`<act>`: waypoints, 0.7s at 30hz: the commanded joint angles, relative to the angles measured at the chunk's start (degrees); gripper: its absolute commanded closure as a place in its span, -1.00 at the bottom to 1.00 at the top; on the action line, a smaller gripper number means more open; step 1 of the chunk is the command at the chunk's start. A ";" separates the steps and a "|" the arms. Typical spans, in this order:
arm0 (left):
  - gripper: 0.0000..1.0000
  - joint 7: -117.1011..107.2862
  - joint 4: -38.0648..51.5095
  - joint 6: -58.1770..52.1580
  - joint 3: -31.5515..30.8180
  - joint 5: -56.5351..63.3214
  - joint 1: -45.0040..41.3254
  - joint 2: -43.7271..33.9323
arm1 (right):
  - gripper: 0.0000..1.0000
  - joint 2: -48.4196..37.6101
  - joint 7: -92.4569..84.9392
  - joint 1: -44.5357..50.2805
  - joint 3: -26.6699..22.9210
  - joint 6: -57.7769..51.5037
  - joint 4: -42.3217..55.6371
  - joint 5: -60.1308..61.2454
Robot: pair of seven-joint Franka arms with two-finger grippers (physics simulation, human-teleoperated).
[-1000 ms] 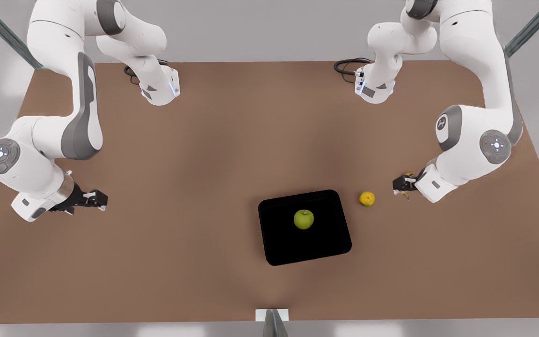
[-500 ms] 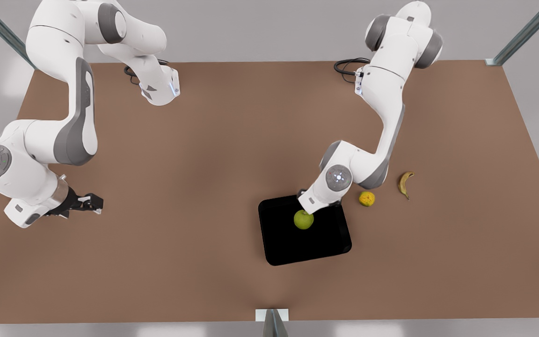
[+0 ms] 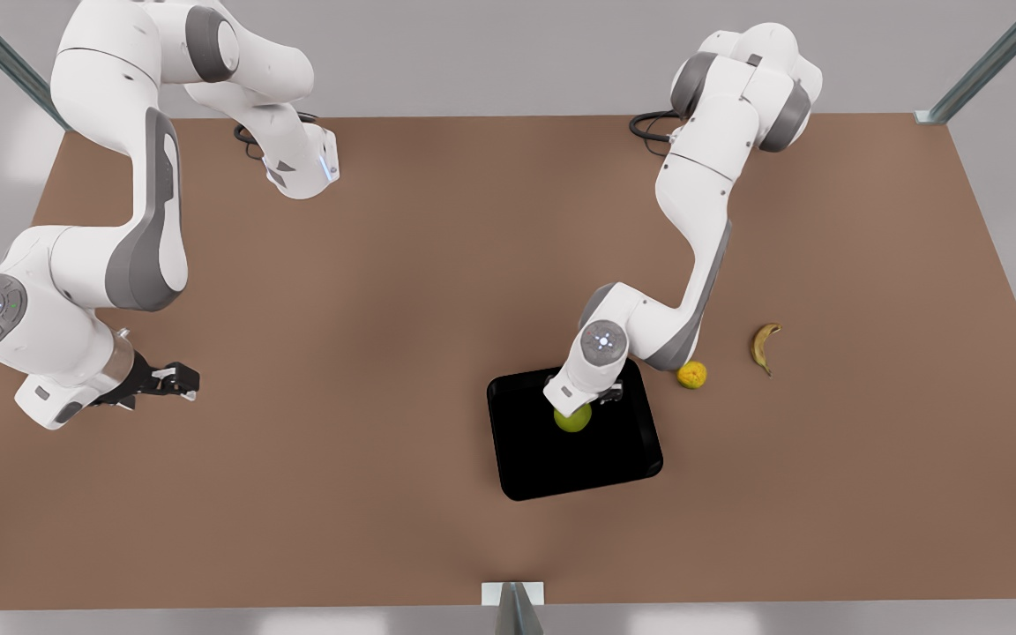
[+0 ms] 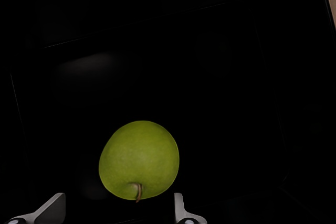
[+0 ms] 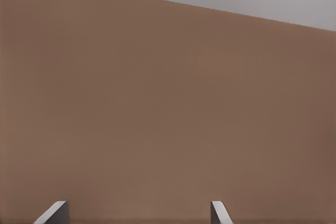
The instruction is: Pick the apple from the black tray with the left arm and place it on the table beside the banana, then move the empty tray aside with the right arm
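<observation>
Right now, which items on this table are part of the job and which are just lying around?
In the job:
- apple
- black tray
- banana
- left tool, open over the apple
- right tool, open, waiting at the front view's left

Lying about:
- orange fruit

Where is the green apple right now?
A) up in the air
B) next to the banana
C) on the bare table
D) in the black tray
D: the apple sits in the black tray, with the left tool open around it.
</observation>
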 commanded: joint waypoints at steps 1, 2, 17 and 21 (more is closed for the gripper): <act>-1.00 -8.48 0.08 2.81 -0.01 0.12 0.02 0.56 | -1.00 -0.07 -0.40 0.00 -0.01 -0.02 0.03 0.04; -1.00 -8.48 0.60 3.60 -0.01 0.21 0.02 1.53 | -1.00 -0.07 -0.40 0.00 -0.01 -0.02 0.12 0.04; -1.00 -7.87 0.34 9.67 -0.01 0.73 0.11 4.78 | -1.00 0.02 -0.40 0.00 -0.01 0.06 0.12 0.04; -1.00 -7.96 0.51 11.69 -0.01 0.64 0.20 6.54 | -1.00 0.02 -0.40 0.00 -0.01 0.06 0.12 0.04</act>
